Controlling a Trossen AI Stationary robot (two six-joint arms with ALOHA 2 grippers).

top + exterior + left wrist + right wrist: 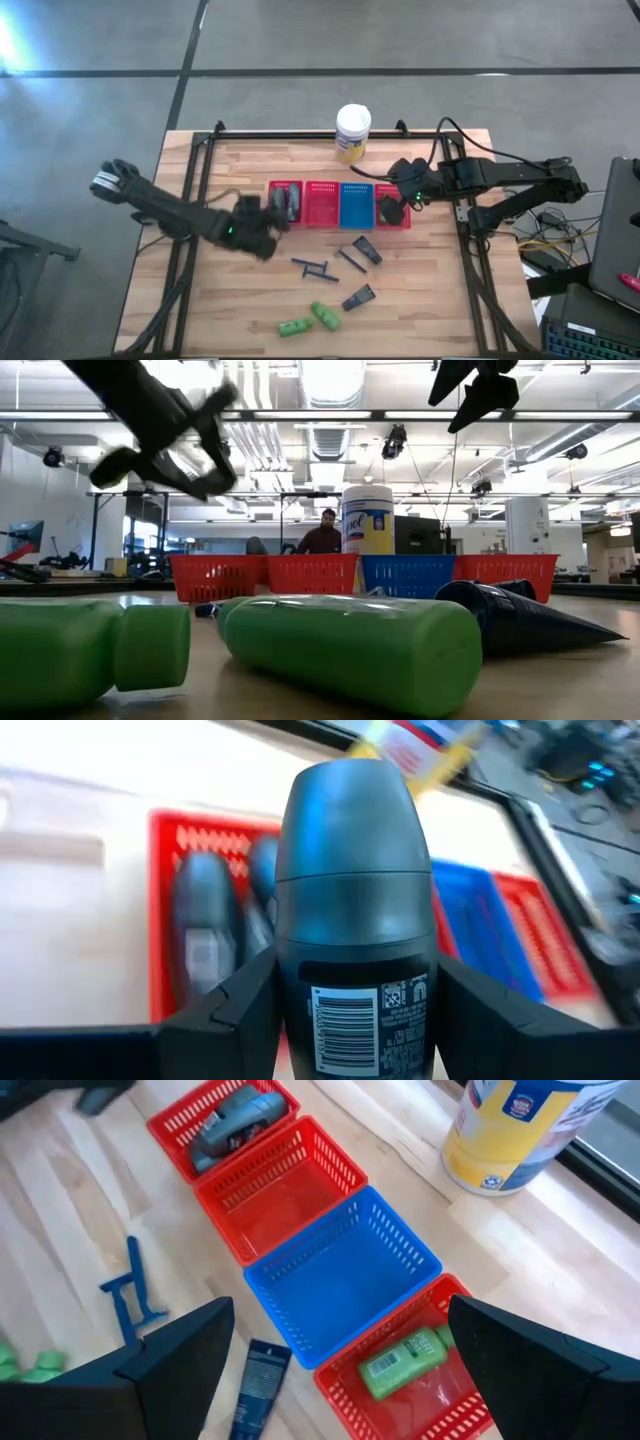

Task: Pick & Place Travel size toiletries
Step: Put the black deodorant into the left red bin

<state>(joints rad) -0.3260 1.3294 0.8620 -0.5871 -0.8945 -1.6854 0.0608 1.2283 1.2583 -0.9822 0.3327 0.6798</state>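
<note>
Green bottles point(350, 650) nearest, unsorted | our left gripper point(350, 1020) clamps a grey tube point(352, 920) by the end red basket point(284, 203) — right gripper point(340, 1370) spread, empty | three binned, seven left

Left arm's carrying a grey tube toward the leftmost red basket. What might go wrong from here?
1. The leftmost red basket already holds grey tubes, so the held grey tube may land on them and roll out.
2. The left end effector grips only the tube's base, so it might tip when released.
3. The right end effector hangs open over the baskets, so the arms might crowd each other.
</note>
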